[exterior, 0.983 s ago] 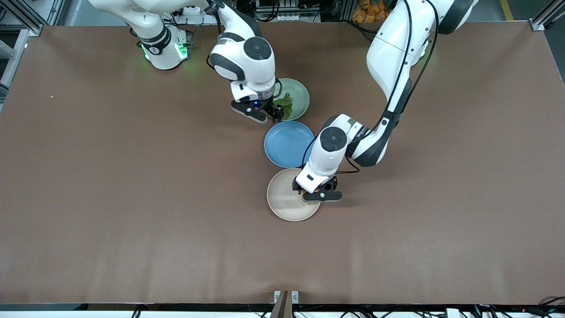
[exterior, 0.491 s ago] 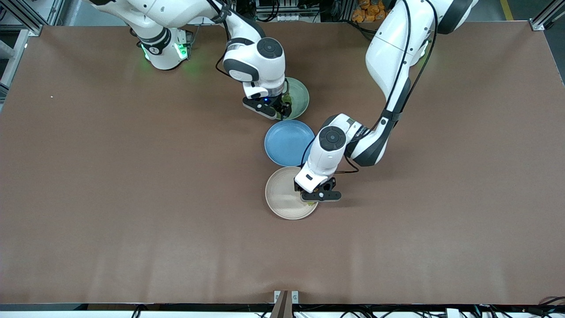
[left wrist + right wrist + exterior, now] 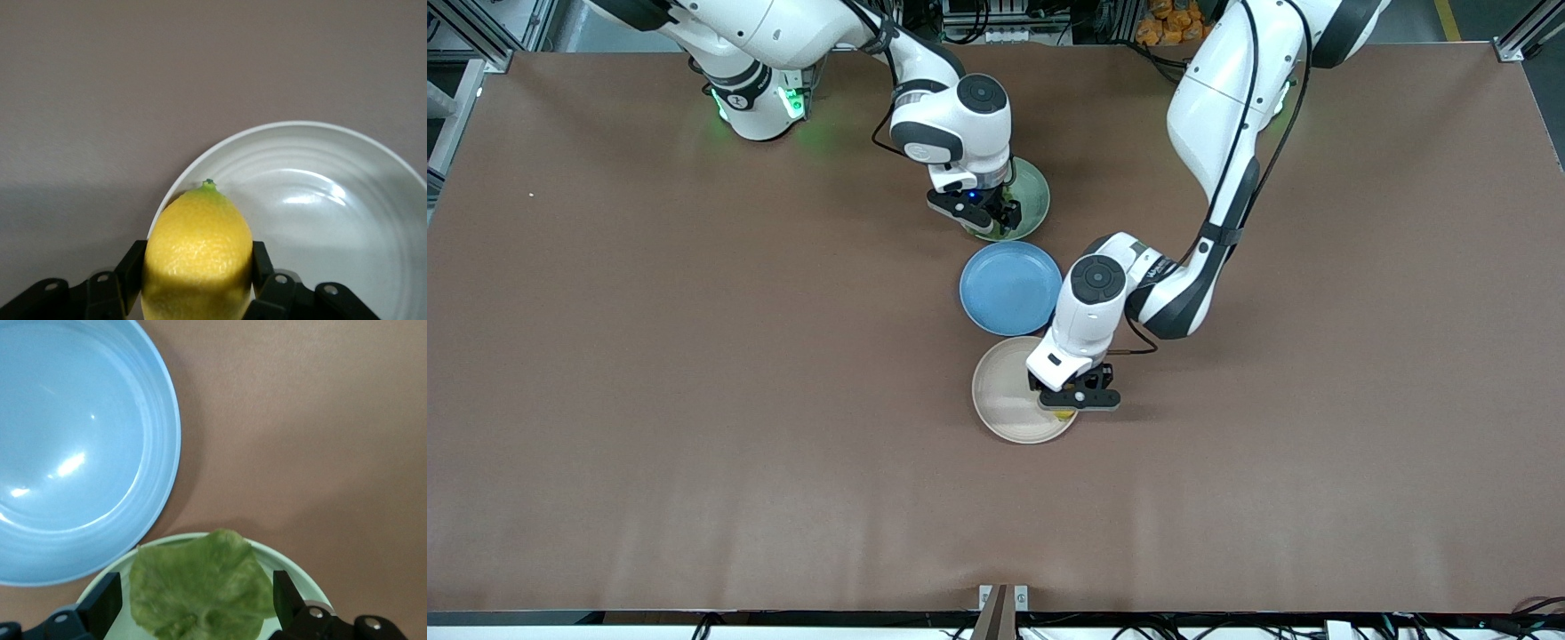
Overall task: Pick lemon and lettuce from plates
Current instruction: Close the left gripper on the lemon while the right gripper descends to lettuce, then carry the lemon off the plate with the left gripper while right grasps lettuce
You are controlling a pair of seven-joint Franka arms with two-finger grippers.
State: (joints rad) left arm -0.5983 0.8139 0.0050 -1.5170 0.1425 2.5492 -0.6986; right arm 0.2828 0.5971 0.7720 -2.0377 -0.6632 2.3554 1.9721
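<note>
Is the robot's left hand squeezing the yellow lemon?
Touching. In the left wrist view the left gripper's black fingers press both sides of the lemon.

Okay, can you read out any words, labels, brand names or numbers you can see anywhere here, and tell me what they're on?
No text can be read in any view.
The left arm carries a small dark marking by its wrist, too small to read.
The lemon, lettuce, beige plate, green plate and blue plate bear no print.
</note>
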